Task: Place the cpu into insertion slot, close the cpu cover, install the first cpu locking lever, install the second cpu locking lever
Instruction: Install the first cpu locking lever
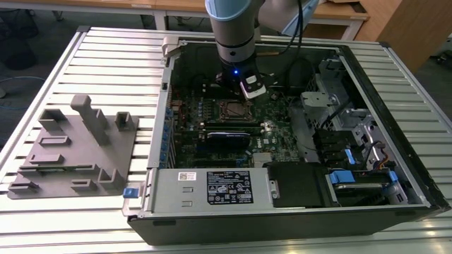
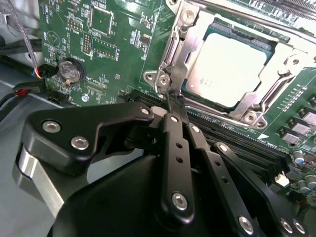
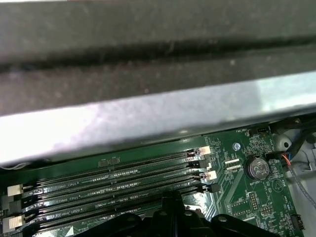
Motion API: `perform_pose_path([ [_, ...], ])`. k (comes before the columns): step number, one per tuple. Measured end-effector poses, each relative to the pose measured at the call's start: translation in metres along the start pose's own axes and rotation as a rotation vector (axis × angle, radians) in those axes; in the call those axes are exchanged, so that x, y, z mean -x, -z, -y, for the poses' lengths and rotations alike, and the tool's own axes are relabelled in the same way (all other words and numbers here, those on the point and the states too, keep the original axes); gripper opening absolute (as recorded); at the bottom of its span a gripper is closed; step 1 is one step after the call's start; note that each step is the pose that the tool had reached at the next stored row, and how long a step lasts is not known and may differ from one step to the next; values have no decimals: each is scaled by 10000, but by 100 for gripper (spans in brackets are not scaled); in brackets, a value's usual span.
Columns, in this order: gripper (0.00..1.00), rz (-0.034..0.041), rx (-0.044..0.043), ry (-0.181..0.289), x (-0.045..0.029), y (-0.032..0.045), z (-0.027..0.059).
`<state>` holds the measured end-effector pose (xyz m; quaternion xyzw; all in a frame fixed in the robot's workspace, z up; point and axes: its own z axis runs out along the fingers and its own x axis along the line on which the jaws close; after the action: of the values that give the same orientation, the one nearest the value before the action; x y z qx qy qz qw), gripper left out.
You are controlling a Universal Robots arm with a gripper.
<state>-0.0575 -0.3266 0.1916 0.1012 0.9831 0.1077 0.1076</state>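
Sitting just beyond fingertips [image 2: 174,116]: cpu [image 2: 227,64]

bright even light, glare on cpu [image 2: 224,64]

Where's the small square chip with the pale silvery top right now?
In the second wrist view the pale silvery square cpu lies on the green circuit board, framed by the silver metal cpu cover, just past the black gripper.

From my station I can read nothing: the black label [image 1: 229,186] on the near power supply [image 1: 177,193], the white sticker [image 1: 186,176] beside it and the white lettering on the green circuit board [image 2: 118,54] are too fine to make out.
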Motion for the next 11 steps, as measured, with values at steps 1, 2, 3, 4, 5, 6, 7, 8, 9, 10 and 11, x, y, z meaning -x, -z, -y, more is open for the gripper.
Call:
perform_pose_path([
  [1,11,1,2,0,0,-1,0],
  [2,11,1,3,-1,0,-1,0],
  [3,11,1,3,-1,0,1,-1],
  [4,11,3,9,-2,2,8,-3],
  [5,11,3,9,-2,6,24,-8],
  [6,11,2,5,-1,9,41,-11],
  [7,11,2,4,-1,12,55,-14],
  [8,11,2,4,-1,15,69,-18],
  [9,11,2,5,-1,19,87,-22],
  [10,11,1,2,-1,23,108,-27],
  [11,11,1,3,-1,26,125,-31],
])
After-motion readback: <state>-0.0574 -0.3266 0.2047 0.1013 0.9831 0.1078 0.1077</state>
